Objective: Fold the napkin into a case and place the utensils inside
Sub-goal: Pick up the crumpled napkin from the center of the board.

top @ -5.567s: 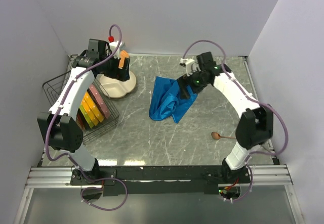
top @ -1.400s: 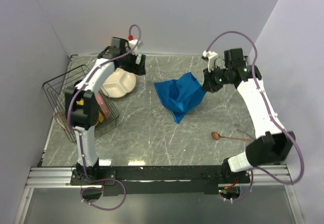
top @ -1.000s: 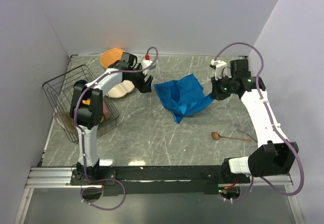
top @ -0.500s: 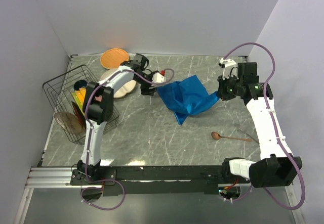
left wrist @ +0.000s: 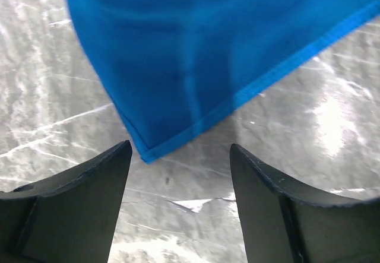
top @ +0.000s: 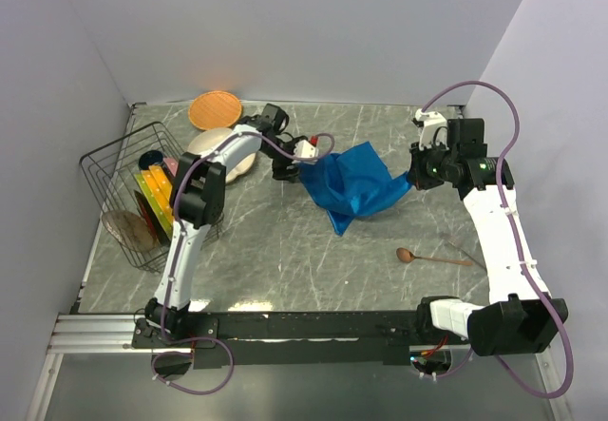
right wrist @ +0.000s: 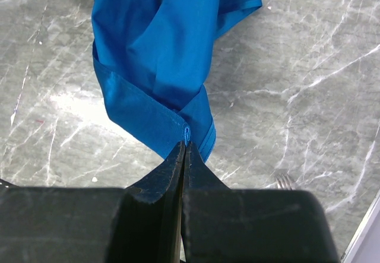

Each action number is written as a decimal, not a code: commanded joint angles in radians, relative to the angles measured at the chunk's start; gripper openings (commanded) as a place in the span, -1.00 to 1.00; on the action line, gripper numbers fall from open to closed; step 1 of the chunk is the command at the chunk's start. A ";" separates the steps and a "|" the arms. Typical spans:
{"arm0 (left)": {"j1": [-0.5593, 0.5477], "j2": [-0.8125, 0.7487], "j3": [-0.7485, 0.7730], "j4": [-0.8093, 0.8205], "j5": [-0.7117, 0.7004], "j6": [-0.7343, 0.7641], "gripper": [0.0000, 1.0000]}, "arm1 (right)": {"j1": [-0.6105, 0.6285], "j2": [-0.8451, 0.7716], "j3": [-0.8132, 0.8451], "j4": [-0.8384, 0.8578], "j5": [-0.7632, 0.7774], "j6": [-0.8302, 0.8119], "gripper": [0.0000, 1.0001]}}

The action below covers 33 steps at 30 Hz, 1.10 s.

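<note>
We see napkin (top: 353, 185) bunched mid-table, toward far edge. Right claw (right wrist: 184, 147) pinches its hem; left claw (left wrist: 179, 149) gapes at its corner, empty. Spoon (top: 427, 258) near right edge; basket (top: 100, 164), plates (top: 214, 110) at left. Grey marble table (top: 285, 250).

Both were the same build: the left arm (top: 186, 250) and the right arm (top: 503, 240) had glossy white tube links with chunky black joint housings in between, and each trailed a thin purple cable (top: 475, 85) down to black bases on an aluminium rail (top: 95, 331). The right one had little green lights (top: 482, 164) on a black block, and the left carried a white bit with a red dot (top: 312, 142). The matte black fingers (left wrist: 71, 209) were blunt wedges on the left end effector (left wrist: 178, 150) and tapered to thin tips on the right end effector (right wrist: 184, 147).
</note>
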 commanded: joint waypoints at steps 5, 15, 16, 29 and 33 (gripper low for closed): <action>-0.002 0.055 0.093 0.051 0.079 -0.130 0.46 | -0.009 -0.036 0.005 0.001 0.002 0.000 -1.00; -0.007 0.128 0.156 0.003 0.024 -0.176 0.10 | -0.011 -0.020 0.032 0.002 0.009 -0.008 -1.00; -0.009 0.131 0.156 -0.011 0.019 -0.167 0.07 | -0.012 -0.019 0.032 0.002 0.012 -0.008 -1.00; -0.030 0.134 0.170 -0.165 -0.064 -0.101 -0.99 | -0.017 -0.011 0.052 0.016 0.011 -0.012 -1.00; -0.022 0.025 0.125 -0.099 -0.065 -0.284 -0.98 | -0.018 -0.020 0.055 0.039 0.026 -0.006 -1.00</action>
